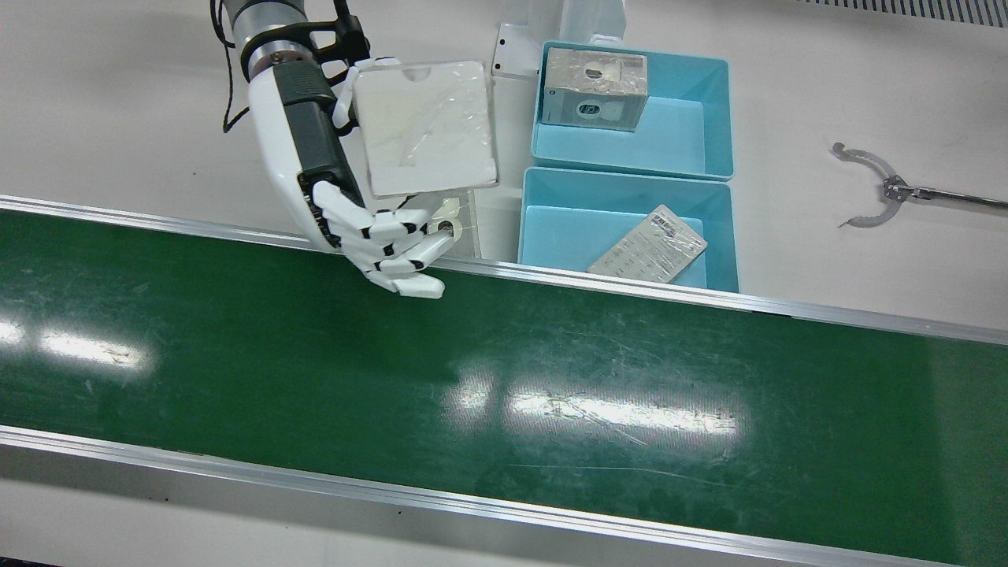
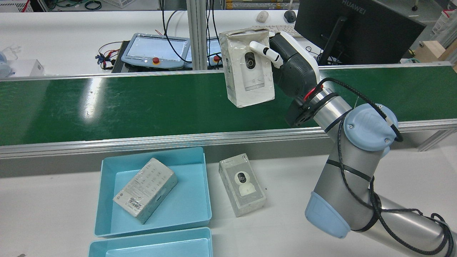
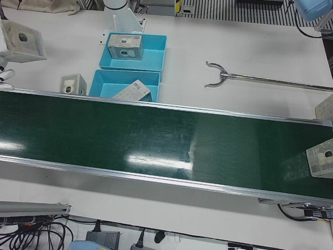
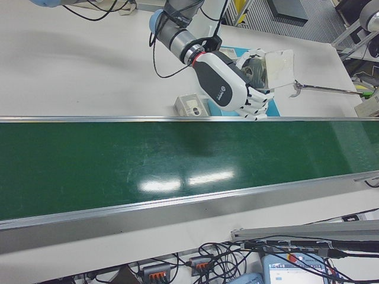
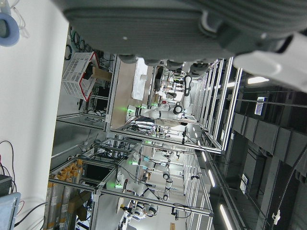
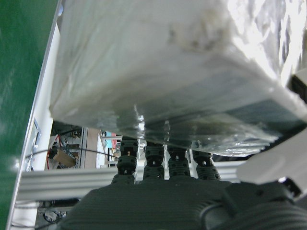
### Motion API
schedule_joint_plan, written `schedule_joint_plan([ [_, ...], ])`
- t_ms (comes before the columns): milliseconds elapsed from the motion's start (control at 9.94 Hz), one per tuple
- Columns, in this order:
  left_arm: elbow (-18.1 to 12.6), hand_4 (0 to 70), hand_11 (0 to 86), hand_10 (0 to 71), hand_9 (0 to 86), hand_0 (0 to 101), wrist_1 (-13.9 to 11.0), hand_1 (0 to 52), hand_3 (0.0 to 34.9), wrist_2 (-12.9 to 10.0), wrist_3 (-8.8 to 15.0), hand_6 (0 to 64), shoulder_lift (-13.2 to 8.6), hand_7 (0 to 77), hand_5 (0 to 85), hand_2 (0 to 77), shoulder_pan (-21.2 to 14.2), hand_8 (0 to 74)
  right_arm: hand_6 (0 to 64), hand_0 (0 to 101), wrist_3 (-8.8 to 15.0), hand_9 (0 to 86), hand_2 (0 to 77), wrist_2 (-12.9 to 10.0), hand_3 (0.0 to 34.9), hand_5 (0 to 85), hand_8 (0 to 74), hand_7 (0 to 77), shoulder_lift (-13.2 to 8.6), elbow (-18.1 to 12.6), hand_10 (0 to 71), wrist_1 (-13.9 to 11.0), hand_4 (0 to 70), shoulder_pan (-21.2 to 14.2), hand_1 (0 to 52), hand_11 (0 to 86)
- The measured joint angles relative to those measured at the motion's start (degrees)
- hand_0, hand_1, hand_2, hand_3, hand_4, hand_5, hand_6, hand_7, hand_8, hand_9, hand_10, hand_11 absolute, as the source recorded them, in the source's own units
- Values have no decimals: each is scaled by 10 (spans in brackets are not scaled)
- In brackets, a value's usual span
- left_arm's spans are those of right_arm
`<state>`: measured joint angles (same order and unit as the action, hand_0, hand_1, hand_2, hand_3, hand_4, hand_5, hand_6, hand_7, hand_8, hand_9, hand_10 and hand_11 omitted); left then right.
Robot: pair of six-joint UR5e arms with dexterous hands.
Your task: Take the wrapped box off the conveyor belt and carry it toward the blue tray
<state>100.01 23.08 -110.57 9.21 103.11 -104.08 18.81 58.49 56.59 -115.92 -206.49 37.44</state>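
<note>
My right hand (image 1: 370, 236) is shut on the wrapped box (image 1: 425, 126), a white box in clear film with a camera printed on it. It holds the box in the air over the table to the left of the blue trays. In the rear view the box (image 2: 248, 67) stands tilted, with the hand (image 2: 292, 67) behind it. The right hand view shows the box (image 6: 158, 72) pressed against the palm. The nearer blue tray (image 1: 622, 193) is just to the right of the box. My left hand shows only as a palm edge (image 5: 158, 28) in its own view.
The nearer tray holds a wrapped box (image 1: 650, 246) lying flat; the farther tray (image 1: 677, 134) holds another (image 1: 597, 88). A third box (image 2: 242, 187) lies on the table beside the trays. A metal grabber tool (image 1: 874, 185) lies to the right. Another box (image 3: 322, 159) sits on the belt.
</note>
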Motion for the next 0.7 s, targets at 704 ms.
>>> schedule_joint_plan([
  [704, 0, 0, 0, 0, 0, 0, 0, 0, 0, 0, 0, 0, 0, 5, 5, 5, 0, 5, 229, 400, 60, 267, 393, -58, 111, 518, 71, 556, -39, -26, 76, 27, 262, -163, 27, 109],
])
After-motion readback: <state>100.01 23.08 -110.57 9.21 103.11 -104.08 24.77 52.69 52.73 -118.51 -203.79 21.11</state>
